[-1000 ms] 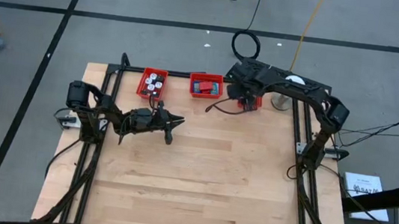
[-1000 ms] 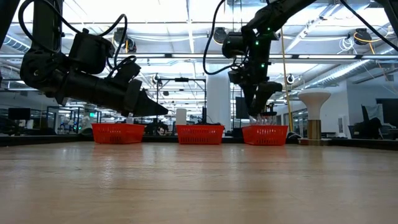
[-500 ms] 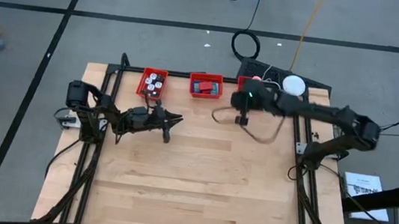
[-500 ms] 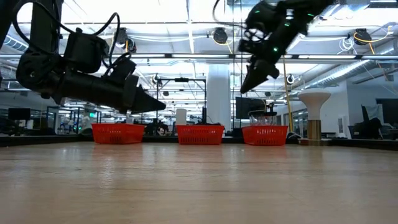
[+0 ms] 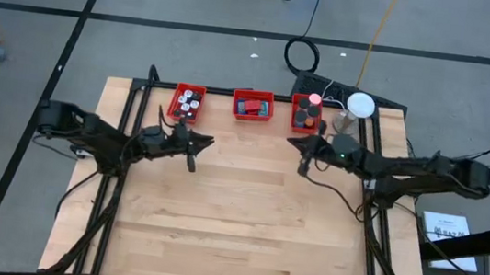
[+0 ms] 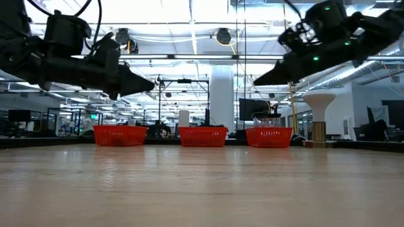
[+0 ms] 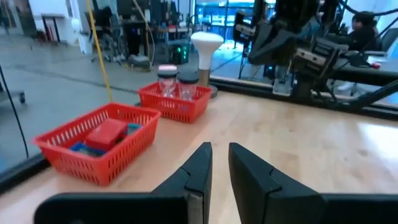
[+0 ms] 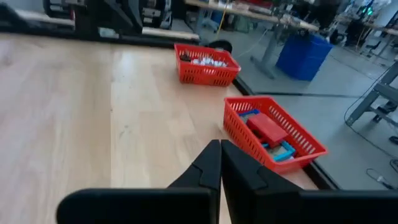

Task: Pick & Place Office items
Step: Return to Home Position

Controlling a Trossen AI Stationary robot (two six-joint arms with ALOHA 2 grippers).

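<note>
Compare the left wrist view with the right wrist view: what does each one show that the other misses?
Only the left wrist view: the right red bin holding clear jars, the white lamp, and the left gripper, fingers slightly apart. Only the right wrist view: the left red bin of small white items, and the right gripper, shut. Both: the middle red bin with a red block and blue pieces, on the wooden table.

Table carries red bins (three).
</note>
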